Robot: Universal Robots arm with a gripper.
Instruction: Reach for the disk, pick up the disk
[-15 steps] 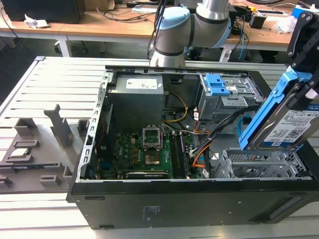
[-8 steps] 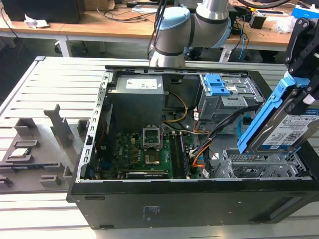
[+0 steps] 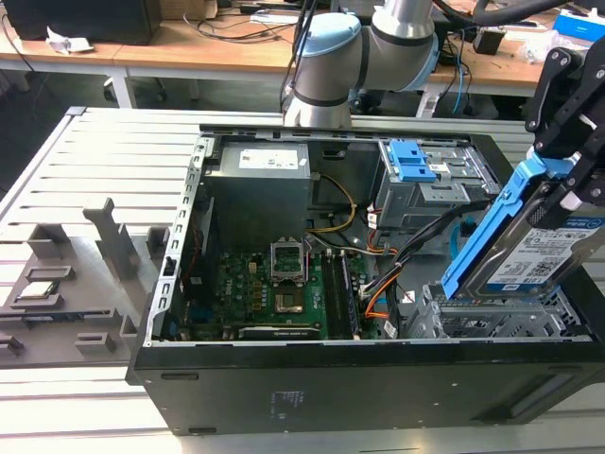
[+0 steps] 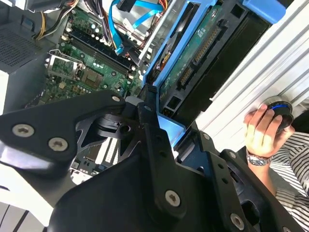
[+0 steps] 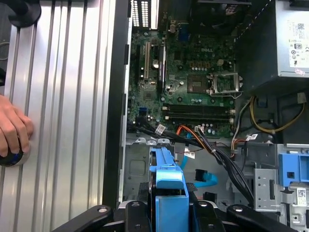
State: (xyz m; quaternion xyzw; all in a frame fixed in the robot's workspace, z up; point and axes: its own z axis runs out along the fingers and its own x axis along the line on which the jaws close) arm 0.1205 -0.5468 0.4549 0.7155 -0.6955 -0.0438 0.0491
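Open computer case (image 3: 284,397) exposing green motherboard (image 3: 274,293).

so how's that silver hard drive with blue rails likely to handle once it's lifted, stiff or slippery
Probably stiff: the silver hard drive with blue rails looks like a rigid metal block. Likely heavy for its size. The tool grips a plastic rail, so it could slip or swing.

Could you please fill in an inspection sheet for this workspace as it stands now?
Surface: slatted grey metal table carrying an open computer case.
Job's things: disk with blue rails, tilted, lifted above the drive bay at the exterior view's right.
Clutter: grey fixtures on the table at the exterior view's left.
Grippers: gripper, jaws closed on the disk's upper end.
Cables: orange and blue cables inside the case beside the motherboard.
Surroundings: wooden desks behind; a person's hand on a round knob.
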